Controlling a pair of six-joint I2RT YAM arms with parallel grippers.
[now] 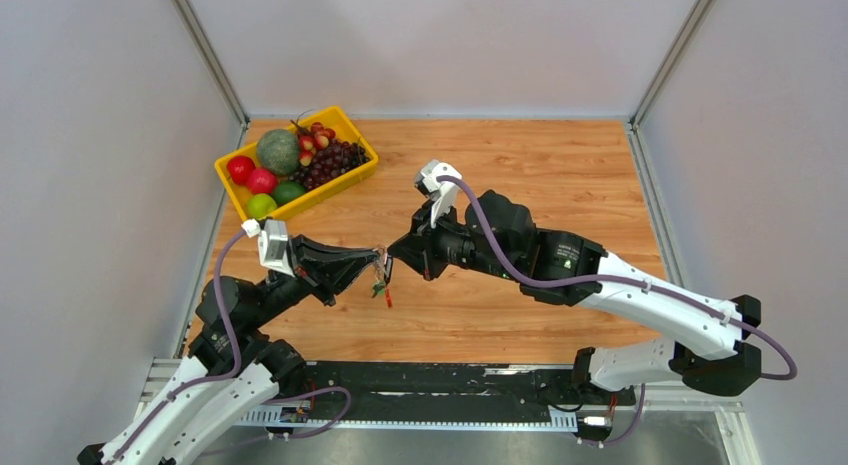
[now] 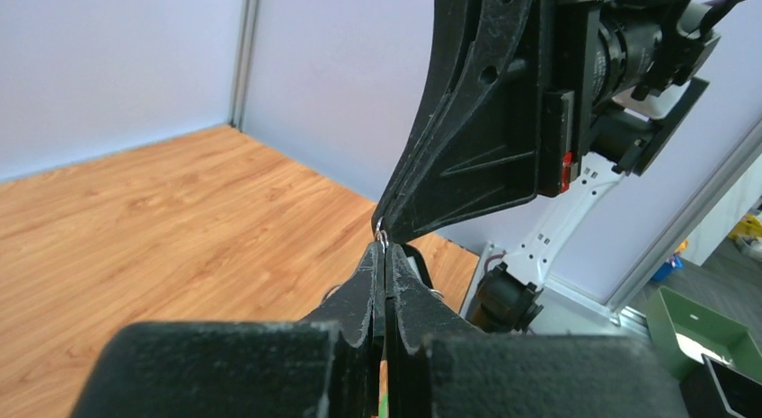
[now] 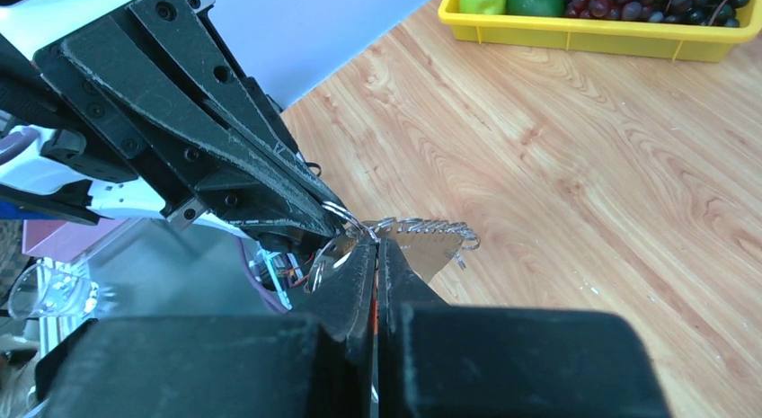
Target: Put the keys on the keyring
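Here, left hand (image 1: 372,257): clenched on the keyring (image 1: 381,273), holding it clear of the table (image 1: 560,175), likely to steady it.
Right hand (image 1: 397,251): clenched, tip-to-tip against the ring; what it pinches is unclear.
Key: cannot make it out.

readable text: none | label on right arm (image 1: 572,253): too small to read

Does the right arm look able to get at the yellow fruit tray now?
Likely yes: only bare table lies between the right fingers and the tray. But they are shut at the keyring the left fingers hold, so it is busy.
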